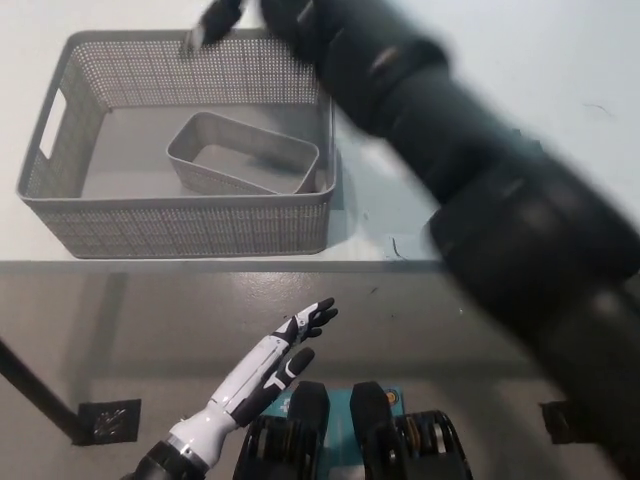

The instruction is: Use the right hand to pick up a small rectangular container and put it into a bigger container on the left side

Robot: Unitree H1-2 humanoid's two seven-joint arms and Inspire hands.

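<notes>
Inside the big grey perforated plastic basket (pixel 60 215) on the white bench (pixel 500 60) lies the small grey rectangular mesh container (pixel 243 153), tilted. Blurred black right hand (pixel 215 22) grips nothing, seemingly; white left hand (pixel 285 358) rests low, fingers spread.

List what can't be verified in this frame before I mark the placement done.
- Right hand, head view: motion-blurred and cut by the top edge; open or shut unclear.
- Small container in big basket: lies tilted; what its raised end rests on is unclear.
- Left hand rests low, below the table edge.
</notes>
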